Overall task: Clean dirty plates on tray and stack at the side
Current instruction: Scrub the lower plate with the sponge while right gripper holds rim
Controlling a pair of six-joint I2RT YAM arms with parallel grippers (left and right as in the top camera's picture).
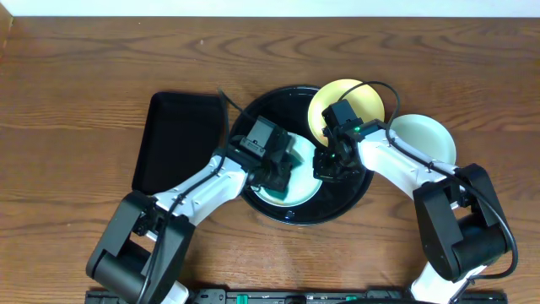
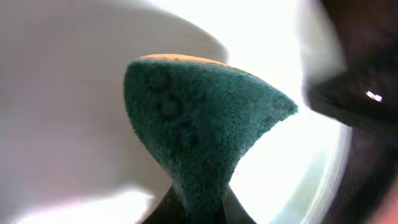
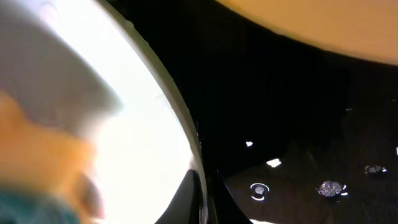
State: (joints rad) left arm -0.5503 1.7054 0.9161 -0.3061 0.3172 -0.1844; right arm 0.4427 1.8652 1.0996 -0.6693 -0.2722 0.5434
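Desk (image 1: 76, 84): dark brown wood, grain running side to side, slight sheen, spreading on all sides of the jaws. Pale strip (image 1: 270, 7): along the desk's edge beyond the jaws; wall or floor unclear. Light: even, soft shadows.

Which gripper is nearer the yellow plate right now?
Right. The right gripper pinches the rim of the mint plate on the tray, just beside the yellow plate; the left gripper is farther away, pressing a green sponge on that plate.
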